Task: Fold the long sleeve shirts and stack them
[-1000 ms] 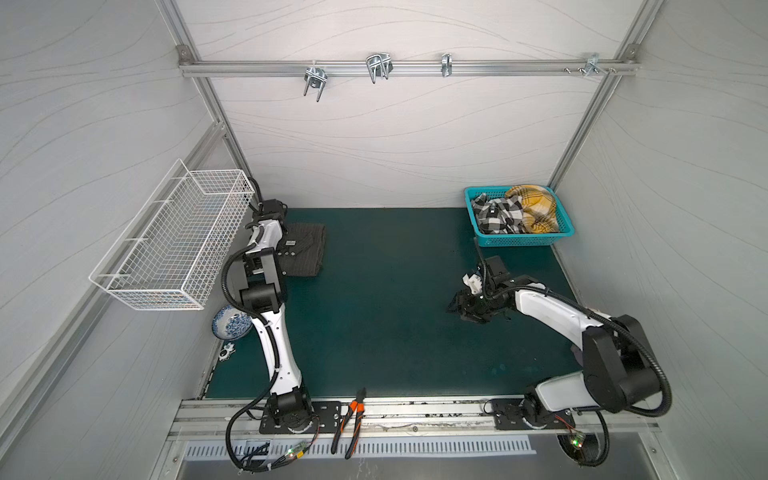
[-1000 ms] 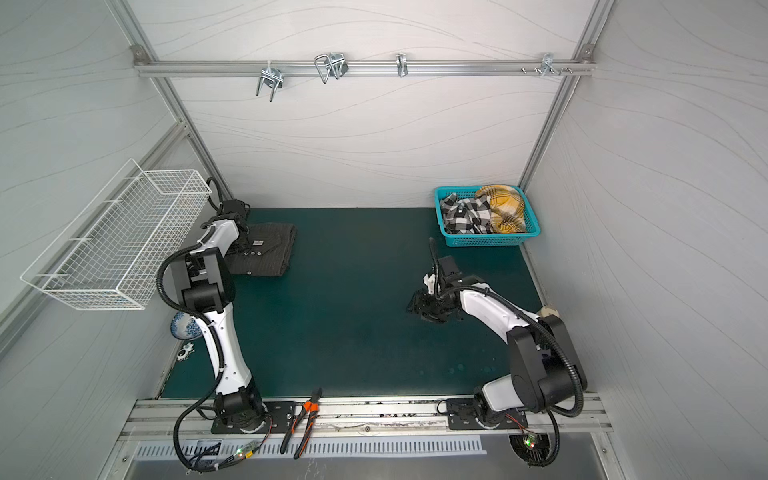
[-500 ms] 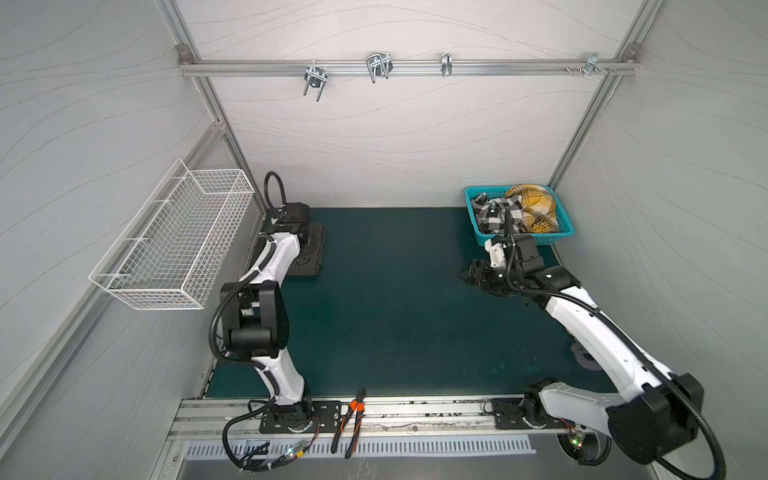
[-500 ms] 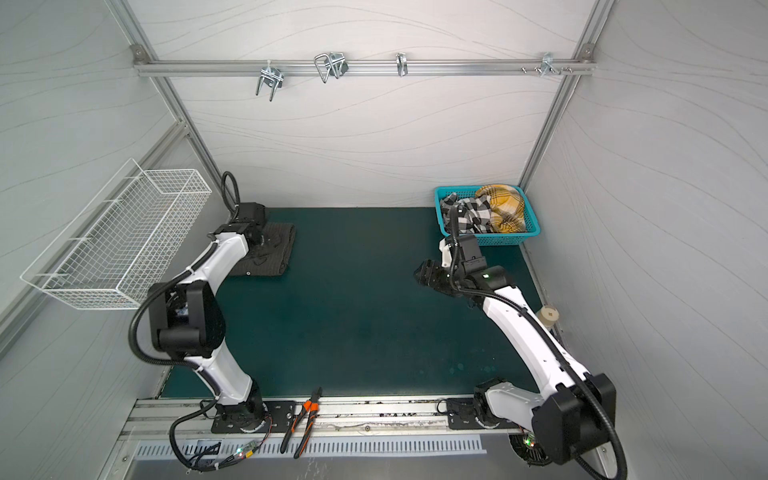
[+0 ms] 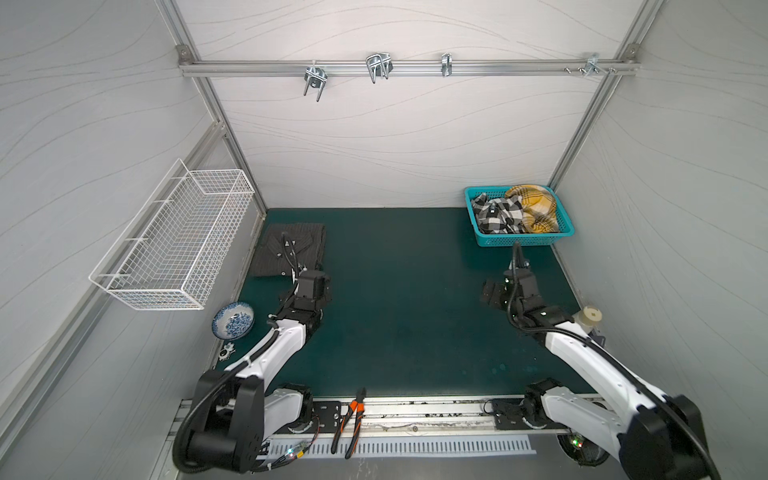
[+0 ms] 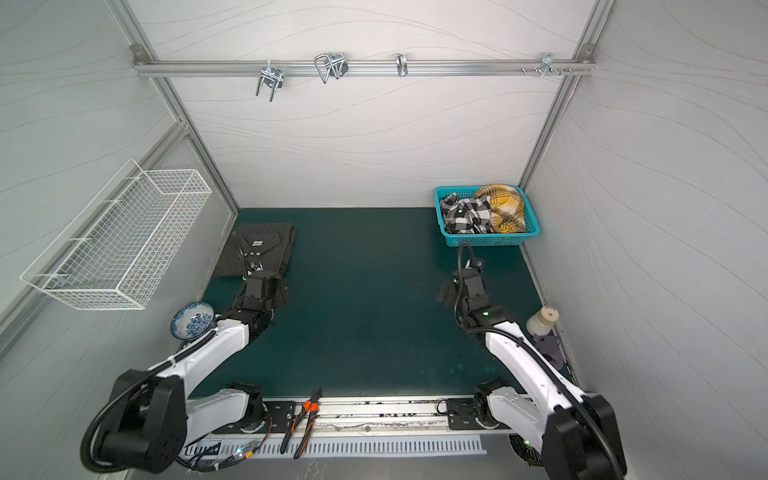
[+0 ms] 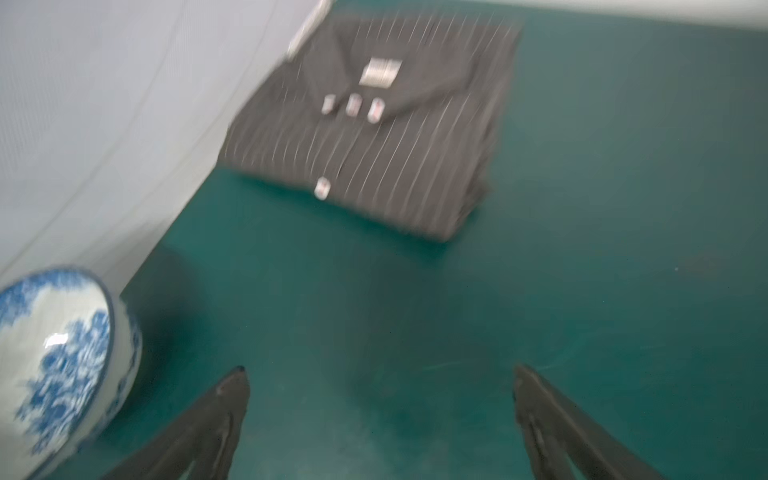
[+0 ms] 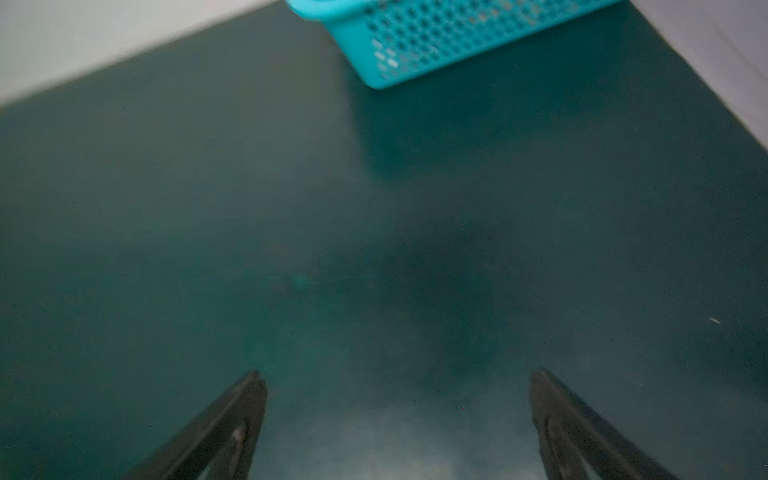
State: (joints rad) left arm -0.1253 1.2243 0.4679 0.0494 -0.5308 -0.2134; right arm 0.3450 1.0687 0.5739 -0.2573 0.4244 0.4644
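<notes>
Left gripper (image 7: pixel 379 370) and right gripper (image 8: pixel 397 374): we see both spread wide and empty above the smooth green mat (image 7: pixel 582 291). The charcoal pinstriped shirt (image 7: pixel 374 137), blurred but seemingly a neatly folded rectangle, lies in the far-left corner beside the wall (image 7: pixel 104 104).

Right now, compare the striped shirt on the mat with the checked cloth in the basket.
The striped shirt is folded flat; the checked cloth is crumpled. The striped shirt lies on the green mat, far left; the checked cloth sits in the teal basket, far right. Neither is held.
</notes>
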